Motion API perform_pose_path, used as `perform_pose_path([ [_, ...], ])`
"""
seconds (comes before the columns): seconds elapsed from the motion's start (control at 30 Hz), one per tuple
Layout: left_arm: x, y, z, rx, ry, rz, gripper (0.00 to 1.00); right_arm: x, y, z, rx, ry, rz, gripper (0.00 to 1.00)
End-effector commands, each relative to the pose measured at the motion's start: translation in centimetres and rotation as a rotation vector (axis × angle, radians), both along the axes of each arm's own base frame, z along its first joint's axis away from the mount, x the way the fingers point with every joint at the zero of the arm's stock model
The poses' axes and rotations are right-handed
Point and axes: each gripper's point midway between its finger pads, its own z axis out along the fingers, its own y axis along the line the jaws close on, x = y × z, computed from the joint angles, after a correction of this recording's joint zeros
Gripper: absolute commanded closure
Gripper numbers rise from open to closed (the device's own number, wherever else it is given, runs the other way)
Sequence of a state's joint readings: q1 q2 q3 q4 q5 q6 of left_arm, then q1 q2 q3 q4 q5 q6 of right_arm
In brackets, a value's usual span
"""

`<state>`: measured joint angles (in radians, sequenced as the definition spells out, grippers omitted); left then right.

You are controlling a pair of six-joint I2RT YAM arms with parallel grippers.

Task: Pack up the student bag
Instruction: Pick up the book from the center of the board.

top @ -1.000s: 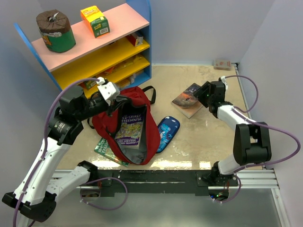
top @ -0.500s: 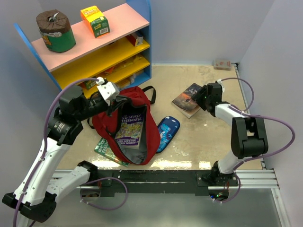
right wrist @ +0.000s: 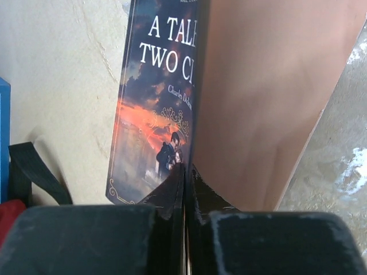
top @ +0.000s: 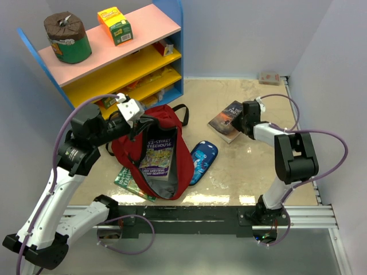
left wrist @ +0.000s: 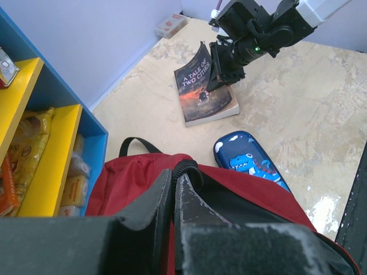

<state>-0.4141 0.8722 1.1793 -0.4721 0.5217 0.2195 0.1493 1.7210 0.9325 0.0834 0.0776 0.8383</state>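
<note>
right gripper (right wrist: 186,172) — jaws just gone from apart to clamped on the front cover of the book (top: 227,122) | left gripper (left wrist: 175,192) pinched on the student bag (top: 182,163) rim, bag lying open beside the shelf (top: 114,63) | book not yet secured — carry to the bag still to come

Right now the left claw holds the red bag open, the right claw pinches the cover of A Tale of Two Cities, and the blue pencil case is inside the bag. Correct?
No: the blue pencil case lies on the table beside the red bag, not inside it, as the top view shows. The rest is right.
</note>
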Motion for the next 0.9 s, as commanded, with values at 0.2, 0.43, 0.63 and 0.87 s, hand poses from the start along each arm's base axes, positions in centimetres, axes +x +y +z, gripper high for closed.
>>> perform_pose_path([
  [0.2,-0.3,-0.5,1.1,-0.024,-0.103,-0.052,1.0,2.1,1.9,13.1,-0.092,-0.251,0.06,1.0],
  [0.43,0.4,-0.4,-1.2,0.011,-0.086,-0.033,1.0,0.5,4.6,21.7,-0.139,-0.338,0.175,1.0],
  [0.63,0.3,-0.3,-2.3,0.012,-0.076,-0.028,1.0,-1.9,6.8,28.1,-0.139,-0.389,0.286,1.0],
  [0.87,0.1,-0.1,-1.7,-0.007,-0.091,-0.018,1.0,-6.3,11.1,35.2,-0.12,-0.465,0.438,1.0],
])
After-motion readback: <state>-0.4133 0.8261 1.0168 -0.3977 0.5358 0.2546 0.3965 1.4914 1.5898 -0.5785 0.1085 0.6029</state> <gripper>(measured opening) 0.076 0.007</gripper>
